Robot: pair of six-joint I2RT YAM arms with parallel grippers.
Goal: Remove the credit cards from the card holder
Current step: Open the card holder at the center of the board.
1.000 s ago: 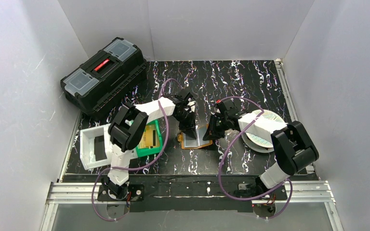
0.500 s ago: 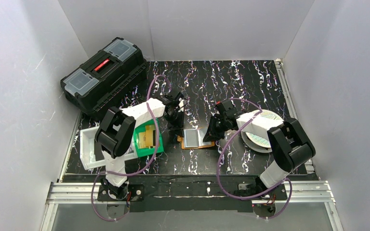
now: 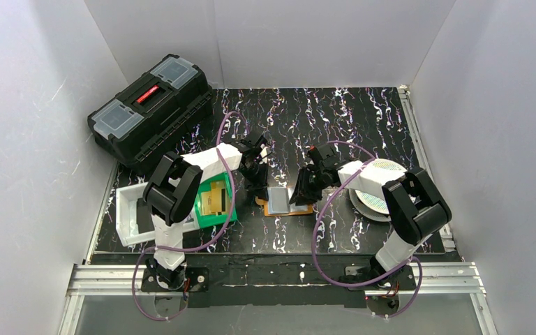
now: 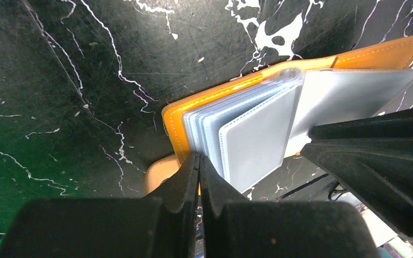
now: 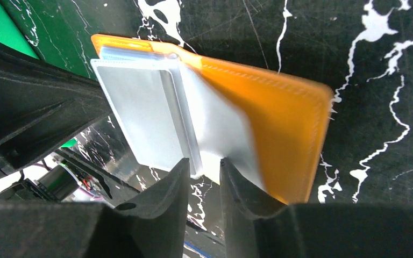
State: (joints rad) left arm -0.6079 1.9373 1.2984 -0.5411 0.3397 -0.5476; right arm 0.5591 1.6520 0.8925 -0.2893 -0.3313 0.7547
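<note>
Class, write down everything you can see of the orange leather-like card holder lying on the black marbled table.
The orange leather-like card holder lies open on the black marbled table, stitched cover down, silvery-clear plastic sleeves fanned upward. No cards show inside. The shut left gripper meets its edge; the right gripper straddles a sleeve, its jaws slightly apart.

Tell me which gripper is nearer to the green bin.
Left. The left gripper sits at the card holder's left edge, just beside the green bin; the right gripper is over the card holder's right half, farther from the bin.
</note>
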